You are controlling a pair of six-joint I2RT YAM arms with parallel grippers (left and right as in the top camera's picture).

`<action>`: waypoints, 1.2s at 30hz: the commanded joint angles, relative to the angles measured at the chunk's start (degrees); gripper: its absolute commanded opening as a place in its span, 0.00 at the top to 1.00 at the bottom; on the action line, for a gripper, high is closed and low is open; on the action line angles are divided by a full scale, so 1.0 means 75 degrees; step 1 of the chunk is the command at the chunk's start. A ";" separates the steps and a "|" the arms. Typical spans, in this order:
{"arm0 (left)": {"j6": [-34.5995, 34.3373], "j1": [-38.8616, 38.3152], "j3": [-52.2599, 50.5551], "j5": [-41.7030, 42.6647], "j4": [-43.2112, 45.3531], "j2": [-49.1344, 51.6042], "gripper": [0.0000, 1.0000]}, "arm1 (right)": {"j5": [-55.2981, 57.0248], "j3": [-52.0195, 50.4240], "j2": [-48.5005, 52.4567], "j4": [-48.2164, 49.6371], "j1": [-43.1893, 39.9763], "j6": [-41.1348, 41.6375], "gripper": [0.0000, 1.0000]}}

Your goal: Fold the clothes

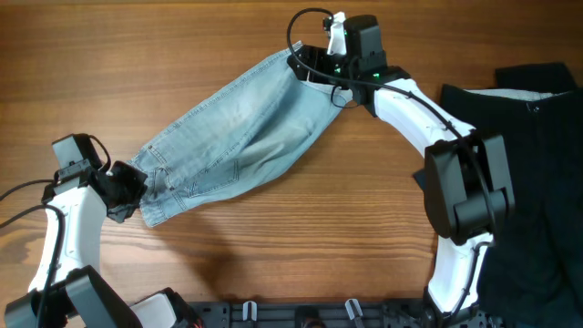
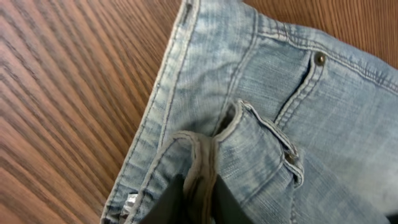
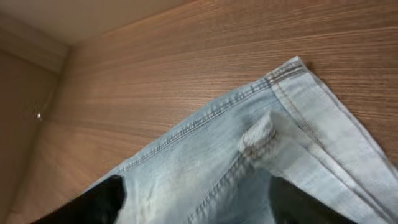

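The light blue denim shorts lie stretched diagonally across the table, waistband at the lower left and leg hems at the upper right. My left gripper is shut on a bunched fold of the waistband; in the left wrist view the jaws pinch the fabric next to a riveted pocket. My right gripper is open over the hem end. In the right wrist view its fingers stand wide apart with the shorts beneath them.
A large black garment covers the right side of the table, under the right arm's base. Bare wood table surrounds the shorts. A dark rail runs along the front edge.
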 commanded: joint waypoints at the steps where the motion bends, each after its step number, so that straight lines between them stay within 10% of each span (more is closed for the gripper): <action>1: -0.0052 0.0009 0.0003 -0.0379 0.0032 0.0070 0.79 | -0.0102 0.0073 -0.0233 -0.0501 -0.0539 0.0009 0.13; 9: 0.0405 0.0017 0.0580 -0.0315 -0.0347 0.0041 0.46 | -0.0289 0.0073 -0.1003 -0.3389 -0.1011 -0.1629 0.12; 33: 0.2253 -0.1609 0.2349 0.0656 -0.3858 -0.1236 0.65 | -0.0149 0.0181 -0.1504 -0.4532 -0.1011 -0.2451 0.09; 35: 0.2460 -0.1609 0.2672 0.0752 -0.4062 -0.1754 0.63 | 0.0169 0.0434 -0.1789 -0.4637 -0.0991 -0.2690 0.06; 36: 0.2506 -0.1609 0.2888 0.1227 -0.4080 -0.2090 0.44 | 0.0187 0.0667 -0.1988 -0.4750 -0.0968 -0.2844 0.02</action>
